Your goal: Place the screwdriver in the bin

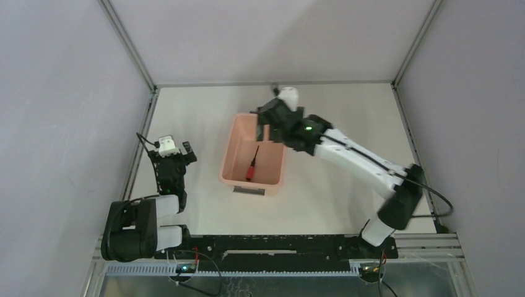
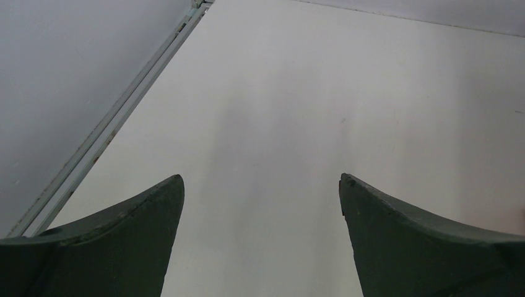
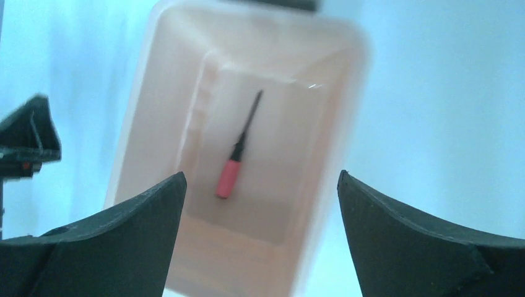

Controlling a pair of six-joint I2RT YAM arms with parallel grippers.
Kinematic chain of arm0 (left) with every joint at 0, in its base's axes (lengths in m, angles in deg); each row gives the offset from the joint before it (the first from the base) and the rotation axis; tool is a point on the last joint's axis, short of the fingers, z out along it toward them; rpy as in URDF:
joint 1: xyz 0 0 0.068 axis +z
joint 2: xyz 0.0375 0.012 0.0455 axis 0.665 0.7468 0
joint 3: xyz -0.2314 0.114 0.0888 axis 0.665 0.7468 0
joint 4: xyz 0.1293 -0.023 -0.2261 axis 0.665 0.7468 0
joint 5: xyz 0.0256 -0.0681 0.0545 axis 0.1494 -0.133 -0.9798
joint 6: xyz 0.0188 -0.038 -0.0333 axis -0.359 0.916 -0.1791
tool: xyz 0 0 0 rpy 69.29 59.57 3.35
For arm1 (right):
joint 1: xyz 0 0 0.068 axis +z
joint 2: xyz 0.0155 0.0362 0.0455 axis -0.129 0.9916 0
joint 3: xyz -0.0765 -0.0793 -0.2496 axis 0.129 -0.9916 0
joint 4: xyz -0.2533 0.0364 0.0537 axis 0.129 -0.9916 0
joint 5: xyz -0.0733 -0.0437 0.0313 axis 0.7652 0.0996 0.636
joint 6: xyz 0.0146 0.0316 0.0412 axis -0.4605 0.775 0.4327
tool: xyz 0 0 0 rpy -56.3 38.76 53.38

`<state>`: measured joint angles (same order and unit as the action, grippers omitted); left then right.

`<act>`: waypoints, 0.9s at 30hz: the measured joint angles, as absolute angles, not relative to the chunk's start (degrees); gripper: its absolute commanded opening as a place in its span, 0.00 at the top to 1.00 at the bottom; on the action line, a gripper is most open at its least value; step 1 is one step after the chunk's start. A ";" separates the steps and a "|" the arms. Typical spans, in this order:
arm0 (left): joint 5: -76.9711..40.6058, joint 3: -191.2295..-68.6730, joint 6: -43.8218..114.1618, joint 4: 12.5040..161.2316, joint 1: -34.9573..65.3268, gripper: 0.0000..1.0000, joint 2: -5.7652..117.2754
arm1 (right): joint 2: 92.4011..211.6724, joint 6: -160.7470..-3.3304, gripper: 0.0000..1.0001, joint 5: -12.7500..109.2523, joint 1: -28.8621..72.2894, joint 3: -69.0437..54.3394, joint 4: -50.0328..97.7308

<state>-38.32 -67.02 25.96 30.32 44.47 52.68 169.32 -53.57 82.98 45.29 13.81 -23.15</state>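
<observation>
The screwdriver, black shaft and red handle, lies on the floor of the pale pink bin in the middle of the table. In the right wrist view the screwdriver lies loose inside the bin. My right gripper hovers over the bin's far end, open and empty; in its own view the right gripper has its jaws wide apart above the bin. My left gripper is left of the bin, open and empty; in its own view the left gripper is over bare table.
The white table is fenced by metal rails at the left and right edges and grey walls. The left arm shows at the left edge of the right wrist view. A black rail runs along the near edge.
</observation>
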 measured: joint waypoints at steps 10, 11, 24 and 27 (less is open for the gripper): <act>-38.32 -67.02 25.96 30.32 44.47 0.00 52.68 | 142.15 -60.17 0.00 81.08 17.19 -12.62 -21.09; -38.30 -67.02 25.96 30.32 44.47 0.00 52.68 | 140.21 -60.58 0.00 80.36 15.46 -14.89 -20.88; -38.30 -67.02 25.96 30.32 44.47 0.00 52.68 | 129.74 -63.20 0.00 78.55 12.47 -24.68 -19.08; -38.30 -67.02 25.96 30.32 44.47 0.00 52.68 | 127.71 -63.31 0.00 78.96 12.47 -26.80 -17.99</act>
